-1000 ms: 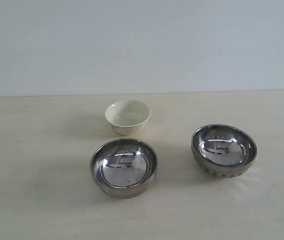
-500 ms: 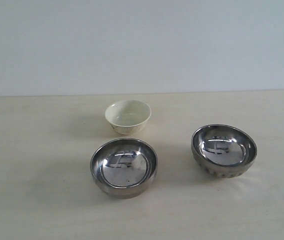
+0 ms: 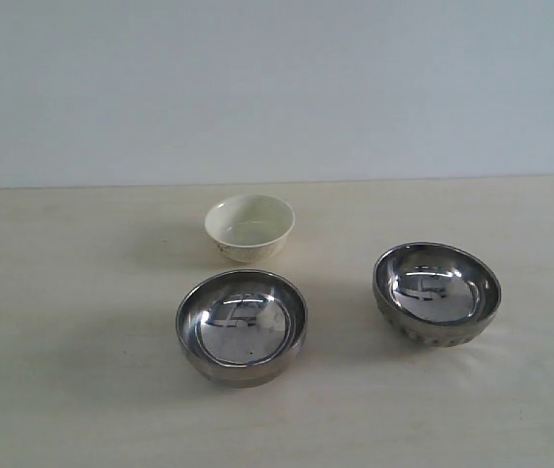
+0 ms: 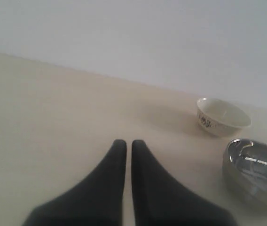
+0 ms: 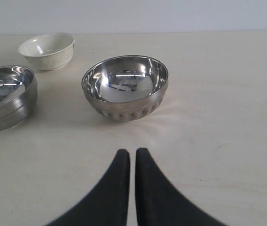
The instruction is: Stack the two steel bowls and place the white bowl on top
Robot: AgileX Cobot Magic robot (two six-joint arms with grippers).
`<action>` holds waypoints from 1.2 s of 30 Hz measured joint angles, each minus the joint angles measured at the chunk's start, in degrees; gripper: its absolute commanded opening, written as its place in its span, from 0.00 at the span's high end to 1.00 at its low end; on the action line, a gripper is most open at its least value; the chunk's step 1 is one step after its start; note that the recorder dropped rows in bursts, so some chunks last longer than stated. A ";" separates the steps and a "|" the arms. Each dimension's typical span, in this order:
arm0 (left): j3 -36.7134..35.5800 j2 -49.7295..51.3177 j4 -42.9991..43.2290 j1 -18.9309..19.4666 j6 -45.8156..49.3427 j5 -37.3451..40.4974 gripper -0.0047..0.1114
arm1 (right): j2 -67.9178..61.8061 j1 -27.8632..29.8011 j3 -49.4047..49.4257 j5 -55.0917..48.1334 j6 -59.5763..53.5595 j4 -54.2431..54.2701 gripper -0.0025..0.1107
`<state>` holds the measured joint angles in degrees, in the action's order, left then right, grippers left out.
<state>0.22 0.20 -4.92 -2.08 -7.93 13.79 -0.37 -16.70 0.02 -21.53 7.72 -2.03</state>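
Your left gripper [image 4: 124, 145], right gripper [image 5: 129, 153]: jaws together, empty. Exterior frame: ribbed steel bowl [image 3: 437, 294] right of centre, plain steel bowl [image 3: 242, 329] lower centre, white bowl [image 3: 250, 227] above it. Open right jaws, pinch ribbed rim squarely.

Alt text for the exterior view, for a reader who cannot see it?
Three empty bowls stand apart, unstacked, on a pale table: a small white bowl at the back, a plain steel bowl in front of it, a ribbed steel bowl to the right. No arm is in view.
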 measured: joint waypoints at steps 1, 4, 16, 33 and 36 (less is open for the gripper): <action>0.00 0.00 0.00 0.00 0.62 1.18 0.93 | 0.00 0.00 0.00 0.00 0.00 0.00 0.98; 0.00 0.00 0.15 0.00 1.55 3.02 0.93 | 0.00 0.00 0.00 0.00 0.00 0.00 0.98; 0.00 0.00 0.15 0.00 4.98 3.99 0.93 | 0.00 0.00 0.00 0.00 0.00 0.00 0.98; 0.00 0.00 0.15 0.00 5.20 3.99 0.93 | 0.00 0.00 0.00 0.00 0.00 0.00 0.98; 0.00 0.00 0.15 0.00 5.20 3.99 0.93 | 0.00 0.00 0.00 0.00 0.00 0.00 0.98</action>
<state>0.22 0.20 -4.78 -2.08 -2.73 17.77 -0.37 -16.70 0.02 -21.53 7.72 -2.03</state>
